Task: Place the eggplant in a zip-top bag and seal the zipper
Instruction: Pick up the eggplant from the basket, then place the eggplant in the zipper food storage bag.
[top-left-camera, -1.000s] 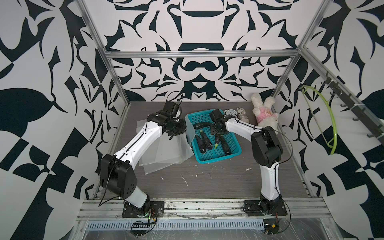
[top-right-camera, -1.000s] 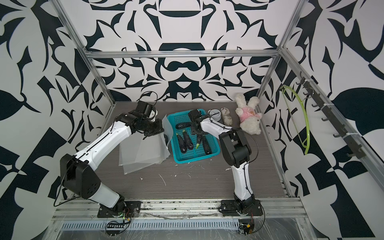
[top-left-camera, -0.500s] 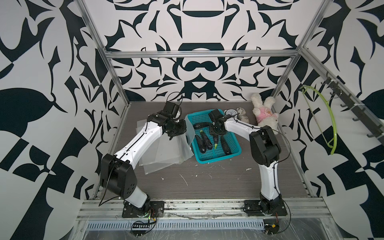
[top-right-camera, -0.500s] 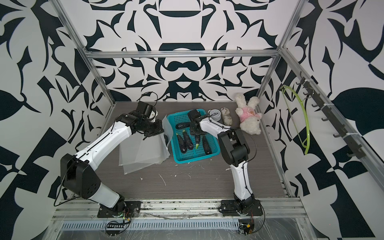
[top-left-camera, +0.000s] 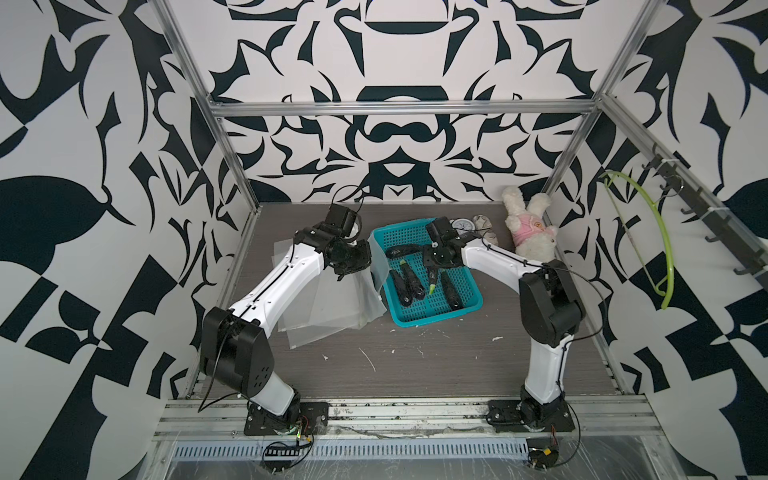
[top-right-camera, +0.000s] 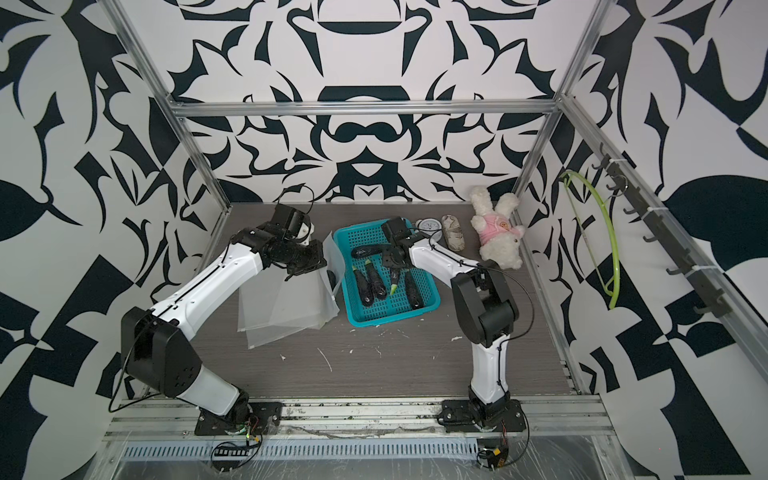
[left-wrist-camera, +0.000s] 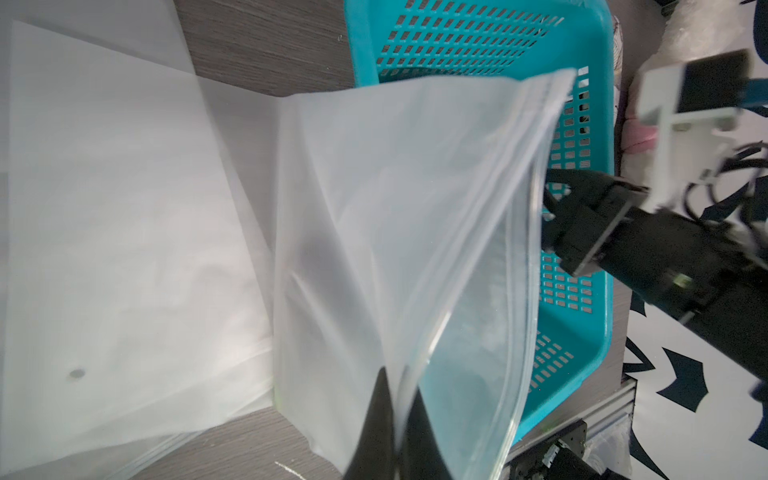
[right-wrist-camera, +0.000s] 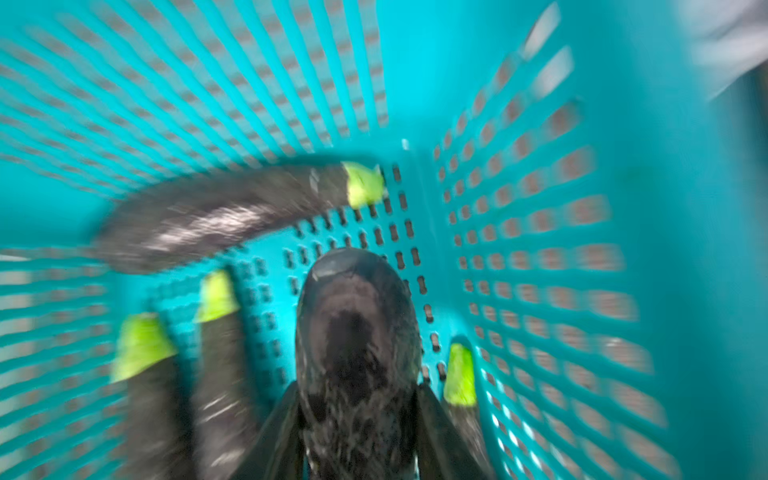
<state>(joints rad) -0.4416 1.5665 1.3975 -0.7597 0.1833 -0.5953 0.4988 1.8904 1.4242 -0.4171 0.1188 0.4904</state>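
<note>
Broadly, the grey wood-grain worktop carries a stack of clear bags and, just beside it, a teal slotted basket. Above that stack the left pincer is clamped tight on one edge of a zip-top bag, whose mouth gapes toward the basket. Inside the basket the right pincer grips one dark eggplant by its body, with other eggplants lying around it.

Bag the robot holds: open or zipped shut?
Open. In the left wrist view the bag shows its two zipper edges spread apart.
</note>
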